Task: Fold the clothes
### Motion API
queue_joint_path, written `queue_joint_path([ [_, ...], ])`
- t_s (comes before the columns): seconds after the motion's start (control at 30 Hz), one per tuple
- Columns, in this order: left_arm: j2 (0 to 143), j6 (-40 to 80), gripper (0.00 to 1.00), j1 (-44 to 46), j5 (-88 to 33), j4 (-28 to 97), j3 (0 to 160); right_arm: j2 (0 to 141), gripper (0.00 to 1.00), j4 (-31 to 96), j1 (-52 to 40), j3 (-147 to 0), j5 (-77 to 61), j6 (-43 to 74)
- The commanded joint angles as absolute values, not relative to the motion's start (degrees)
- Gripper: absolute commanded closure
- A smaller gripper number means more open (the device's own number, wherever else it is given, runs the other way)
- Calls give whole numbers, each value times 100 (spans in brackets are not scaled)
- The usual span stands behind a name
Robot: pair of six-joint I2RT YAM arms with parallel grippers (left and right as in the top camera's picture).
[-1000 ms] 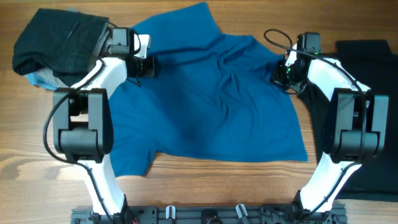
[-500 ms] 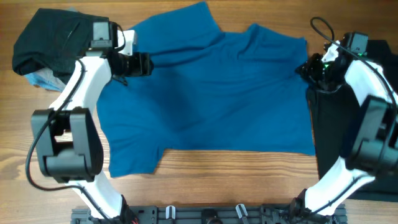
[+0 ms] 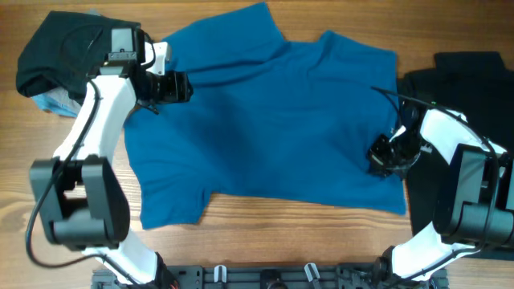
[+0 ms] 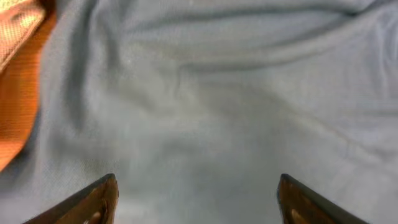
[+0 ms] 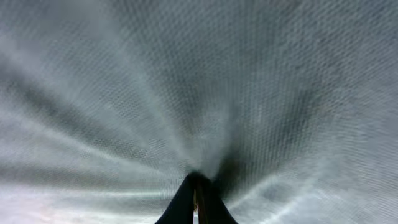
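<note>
The royal-blue T-shirt point(image 3: 273, 128) lies spread across the table, collar area at the left side. My left gripper point(image 3: 173, 86) hovers over its far left shoulder; in the left wrist view its fingers point(image 4: 199, 202) stand wide apart over the wrinkled T-shirt fabric point(image 4: 217, 93), holding nothing. My right gripper point(image 3: 381, 156) sits at the shirt's right edge near the front corner. In the right wrist view its fingers point(image 5: 198, 199) are pinched together on the T-shirt fabric point(image 5: 186, 81), with creases radiating from the pinch.
A pile of black garments point(image 3: 72, 52) lies at the far left over a light-blue one point(image 3: 50, 102). Another black garment point(image 3: 474, 80) lies at the right, under the right arm. Bare wood table point(image 3: 305, 233) shows along the front.
The shirt's right side was pulled out to the right and flattened. My right gripper then moved from the far right corner down the right edge toward the front. The left gripper rose, shifted a little and opened wider.
</note>
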State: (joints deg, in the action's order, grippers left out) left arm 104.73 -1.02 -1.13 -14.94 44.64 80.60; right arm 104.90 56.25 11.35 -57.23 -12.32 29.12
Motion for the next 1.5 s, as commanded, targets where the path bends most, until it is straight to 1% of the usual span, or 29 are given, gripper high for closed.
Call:
queue_joint_path([
  [0.0, 10099, -123, 14, -309, -1052, 5000, 8108, 10361, 96, 5760, 1214, -5435, 91, 3301],
  [0.07, 10103, -126, 12, -489, -928, 5384, 8106, 9837, 95, 5767, 1212, -5529, 45, 3151],
  [0.13, 10103, -128, 11, -572, -753, 5157, 8106, 9520, 83, 5627, 1212, -5649, -309, 2530],
  [0.17, 10112, -126, 26, -639, -499, 4788, 8090, 9255, 79, 5465, 1212, -5717, -819, 2018],
  [0.2, 10154, -119, 45, -705, -602, 4436, 8084, 9076, 77, 5277, 1208, -5719, -1354, 1634],
  [0.27, 10374, -123, 71, -735, -1164, 3955, 8084, 8868, 79, 4998, 1208, -5719, -2340, 1212],
  [0.3, 10514, -126, 77, -731, -1455, 3852, 8084, 8860, 84, 4888, 1205, -5717, -2685, 1199],
  [0.33, 10746, -126, 81, -725, -1839, 3828, 8084, 8866, 90, 4764, 1179, -5686, -2851, 1199],
  [0.37, 10993, -126, 82, -725, -2134, 3898, 8084, 8875, 91, 4707, 1111, -5642, -2801, 1208],
  [0.43, 11251, -128, 82, -725, -2231, 4047, 8084, 8941, 91, 4657, 1007, -5559, -2792, 1221],
  [0.5, 11319, -126, 80, -705, -2410, 4182, 8084, 9177, 90, 4357, 637, -5293, -2783, 1219],
  [0.6, 11316, -126, 80, -572, -2467, 4324, 8084, 9618, 91, 3992, 397, -5043, -2233, 1894],
  [0.63, 11314, -128, 77, -528, -2443, 4333, 8086, 9918, 92, 3953, 403, -5002, -1977, 2005],
  [0.67, 11314, -126, 67, -519, -2443, 4331, 8086, 10267, 96, 3997, 447, -5002, -1490, 2239],
  [0.7, 11303, -126, 59, -537, -2443, 4333, 8088, 10403, 96, 4062, 523, -5002, -1181, 2541],
  [0.73, 11292, -126, 53, -565, -2440, 4333, 8088, 10547, 96, 4174, 716, -5002, -701, 2976],
  [0.77, 11281, -126, 48, -598, -2440, 4333, 8088, 10615, 96, 4313, 1094, -5002, -84, 3538],
  [0.8, 11244, -126, 39, -668, -2399, 4331, 8090, 10606, 96, 4383, 1533, -5022, 154, 3710],
  [0.83, 11236, -128, 33, -709, -2300, 4322, 8093, 10593, 96, 4425, 1957, -5048, 156, 3701],
  [0.93, 11266, -207, 23, -764, -2010, 4215, 8090, 10586, 96, 4416, 2556, -5063, 156, 3599],
  [0.97, 11284, -285, 22, -746, -2010, 4200, 8088, 10586, 96, 4414, 2589, -5070, 126, 3588],
  [1.0, 11325, -298, 20, -711, -2018, 4123, 8068, 10584, 96, 4340, 2589, -5078, -36, 3288],
  [1.07, 11445, -301, 21, -602, -2036, 4023, 8047, 10586, 96, 4303, 2554, -5078, -150, 3081],
  [1.23, 12140, -301, 40, -318, -2084, 3929, 8047, 10586, 95, 4274, 2554, -5078, -344, 2845],
  [1.27, 12210, -298, 57, -263, -2233, 3894, 8047, 10586, 95, 4263, 2552, -5078, -346, 2847],
  [1.3, 12215, -298, 81, -204, -2327, 3865, 8049, 10584, 95, 4263, 2554, -5078, -346, 2845],
  [1.33, 12164, -296, 96, -148, -2357, 3876, 8079, 10584, 95, 4261, 2554, -5078, -344, 2845],
  [1.4, 11900, -222, 96, -89, -1903, 4191, 8298, 10584, 95, 4265, 2554, -5078, -344, 2838],
  [1.47, 11537, 113, 96, -73, -976, 4617, 8646, 10586, 95, 4263, 2554, -5078, -344, 2840],
])
